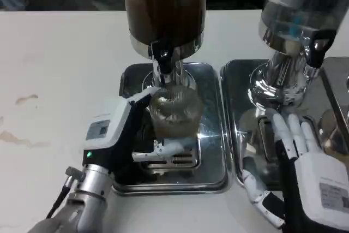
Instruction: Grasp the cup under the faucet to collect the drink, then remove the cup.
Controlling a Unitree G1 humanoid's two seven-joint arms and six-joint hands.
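A clear glass cup [173, 112] stands on the steel drip tray [212, 159] straight below the black faucet [162, 53] of the dark drink dispenser [165, 6]. My left hand [122, 135] wraps the cup from its left side, with the thumb across its front near the base and fingers behind it. The cup's left wall shows in front of that hand's palm. Whether liquid is in the cup I cannot tell. My right hand [305, 162] lies to the right, fingers spread, over the second tray at the foot of the clear dispenser [297, 20], holding nothing.
The second steel tray [240, 96] carries the clear dispenser's chrome base [275, 83]. Its black tap [316, 47] hangs above my right hand. The white table [60, 80] stretches bare to the left, with faint brown stains [24, 99].
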